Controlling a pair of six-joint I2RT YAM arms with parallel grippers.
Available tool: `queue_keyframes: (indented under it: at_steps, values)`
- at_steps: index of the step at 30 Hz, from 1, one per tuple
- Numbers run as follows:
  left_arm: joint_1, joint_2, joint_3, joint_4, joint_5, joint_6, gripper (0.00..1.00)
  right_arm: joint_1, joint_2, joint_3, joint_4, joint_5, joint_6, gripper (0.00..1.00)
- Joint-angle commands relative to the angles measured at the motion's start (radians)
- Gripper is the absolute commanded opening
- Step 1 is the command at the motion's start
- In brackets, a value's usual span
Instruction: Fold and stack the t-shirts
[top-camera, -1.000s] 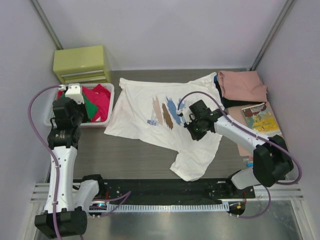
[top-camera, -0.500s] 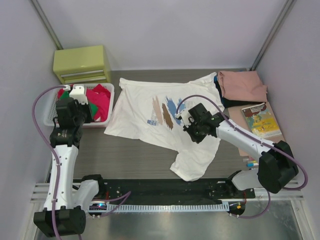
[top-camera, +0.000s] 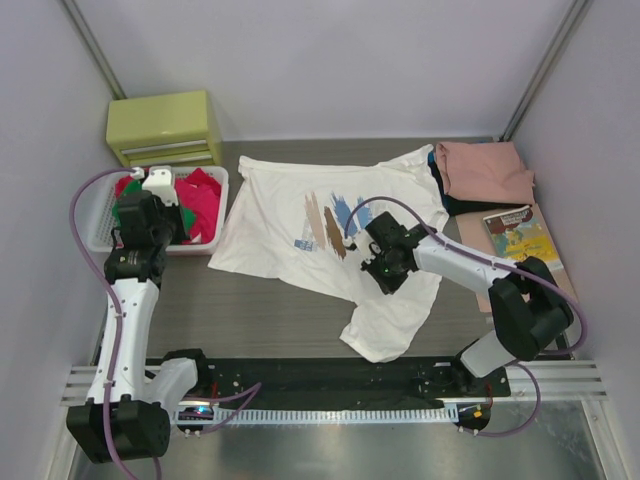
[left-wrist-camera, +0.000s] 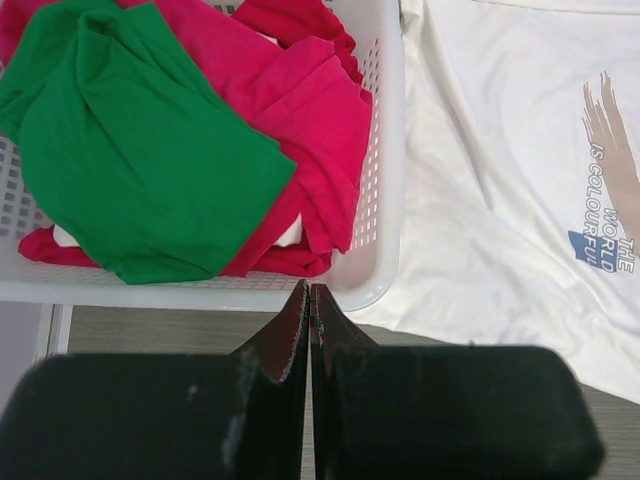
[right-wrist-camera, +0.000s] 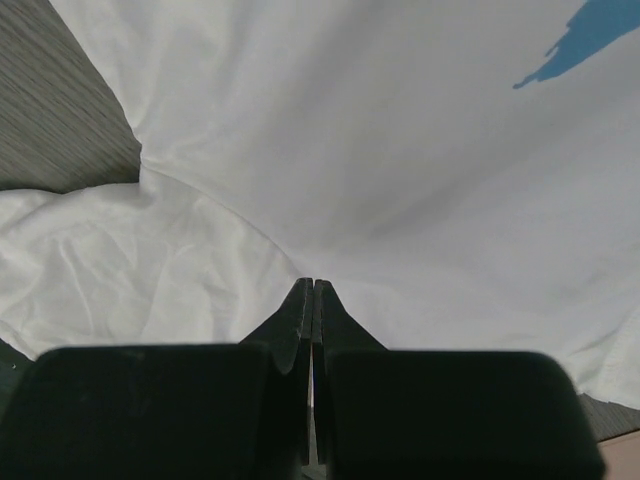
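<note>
Right gripper: fingers pressed together, nothing seen between them. The tips are low over the white t-shirt, on its right half beside the blue stroke of the print. Cannot tell whether they touch the cloth. Closed tips here suggest smoothing or nudging, not a pinch.

The white t-shirt lies print-up on the table. It is mostly spread, but its near right corner trails off in a rumpled flap, so it probably needs flattening before any fold.

Left gripper: also closed and empty, parked off the shirt's left edge over the near rim of the basket. Likely waiting.

The basket touches the shirt's bottom hem. It holds a green shirt and a magenta shirt, both unfolded.

Right of the shirt are 2 folded ones, a salmon-pink shirt on a black shirt, presumably the finished stack.
</note>
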Motion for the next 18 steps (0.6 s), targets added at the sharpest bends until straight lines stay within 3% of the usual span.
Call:
queue_keyframes:
  at_steps: [1, 12, 18]
  values:
    - [-0.002, -0.005, 0.034, 0.047, -0.029, 0.013, 0.00, 0.032, 0.034, 0.021, 0.036, -0.024, -0.004, 0.01]
    - [-0.002, 0.022, 0.053, 0.043, -0.033, 0.042, 0.00, -0.011, 0.206, 0.051, 0.006, -0.006, -0.033, 0.01]
    - [-0.002, 0.016, 0.039, 0.041, -0.035, 0.053, 0.00, -0.156, 0.215, 0.059, -0.007, 0.002, -0.065, 0.01]
